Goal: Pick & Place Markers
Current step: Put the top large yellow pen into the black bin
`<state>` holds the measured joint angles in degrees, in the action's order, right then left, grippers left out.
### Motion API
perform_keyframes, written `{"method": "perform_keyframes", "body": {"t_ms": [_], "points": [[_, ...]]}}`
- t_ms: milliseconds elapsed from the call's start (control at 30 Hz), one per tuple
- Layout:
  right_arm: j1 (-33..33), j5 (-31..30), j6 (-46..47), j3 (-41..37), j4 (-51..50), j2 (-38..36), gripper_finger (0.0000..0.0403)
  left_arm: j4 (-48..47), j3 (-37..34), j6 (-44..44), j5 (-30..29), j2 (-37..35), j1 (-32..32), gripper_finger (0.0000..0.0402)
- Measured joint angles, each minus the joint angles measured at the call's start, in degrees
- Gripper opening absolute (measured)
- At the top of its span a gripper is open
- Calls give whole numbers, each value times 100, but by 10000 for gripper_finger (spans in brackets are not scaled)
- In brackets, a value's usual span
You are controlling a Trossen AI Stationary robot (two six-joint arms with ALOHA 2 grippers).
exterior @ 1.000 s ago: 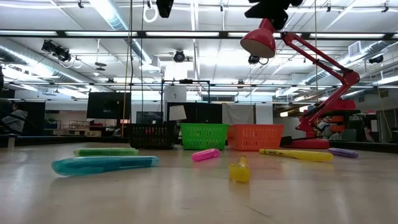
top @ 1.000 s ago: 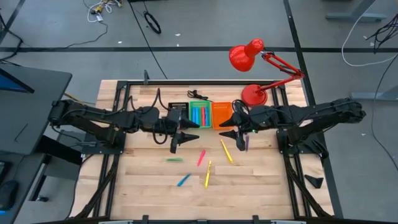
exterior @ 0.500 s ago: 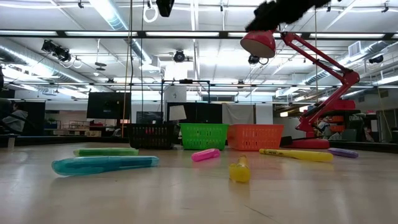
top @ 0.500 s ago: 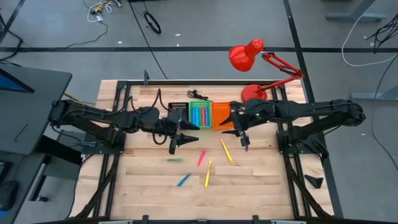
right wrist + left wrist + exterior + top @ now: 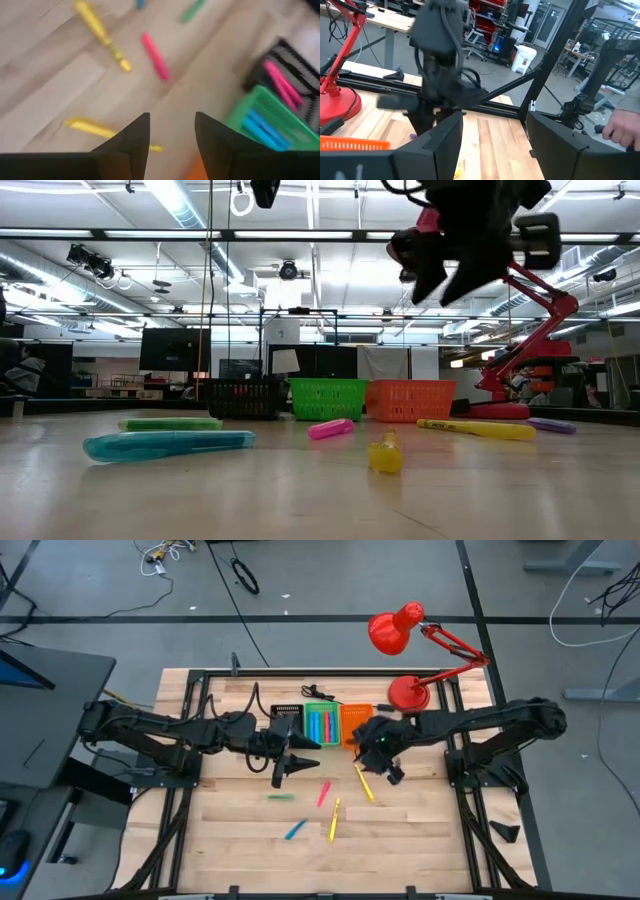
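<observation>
Loose markers lie flat on the wooden table: a green one (image 5: 280, 797), a pink one (image 5: 324, 793), two yellow ones (image 5: 364, 783) (image 5: 335, 820), a blue one (image 5: 294, 830) and a purple one (image 5: 552, 425). More blue and pink markers lie in the green bin (image 5: 321, 723). My right gripper (image 5: 388, 768) hangs open and empty above the table, tipped down, beside the far yellow marker (image 5: 107, 132). My left gripper (image 5: 305, 755) is held level and open, well above the table, in front of the black bin (image 5: 287, 720).
Black, green and orange (image 5: 355, 723) bins stand in a row at the table's far middle. A red desk lamp (image 5: 408, 692) stands at the far right. A person's hand (image 5: 622, 127) shows beyond the table in the left wrist view.
My right gripper has come down toward the table, most of it in the last half second, with barely any sideways shift. It has rolled about its own line and tipped its fingers down. The markers lie as before.
</observation>
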<state>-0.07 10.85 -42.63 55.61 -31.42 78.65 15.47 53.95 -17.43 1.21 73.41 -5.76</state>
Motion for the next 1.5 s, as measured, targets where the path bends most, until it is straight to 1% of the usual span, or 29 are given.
{"method": "perform_keyframes", "body": {"t_ms": [133, 333, 500, 600, 767, 1100, 1300, 1400, 1500], "points": [[136, 61, -587, 0, -333, 283, 157, 0, 0, 0, 0, 0, 0, 224], [324, -35, -1372, 0, -348, 793, 157, 4, 0, 0, -2, 0, 0, 224], [333, -59, -2005, 0, -376, 1211, 157, 10, 0, 0, -2, 0, 0, 224], [332, -176, -2422, 0, -363, 1430, 157, 13, 0, 0, -2, 0, 0, 224], [329, -245, -2959, 2, -353, 1698, 157, 15, 0, 4, -2, 0, 0, 224], [276, -223, -3485, 8, -337, 2219, 157, 51, 0, 68, -7, 0, 24, 224], [254, -94, -3782, 35, -332, 2389, 154, 76, 0, 63, -5, 2, 22, 224], [237, -24, -3740, 31, -362, 2396, 140, 80, 0, 48, -4, 2, 22, 224], [226, 39, -3738, 24, -435, 2403, 109, 94, 0, 48, -4, 2, 22, 224]]}}
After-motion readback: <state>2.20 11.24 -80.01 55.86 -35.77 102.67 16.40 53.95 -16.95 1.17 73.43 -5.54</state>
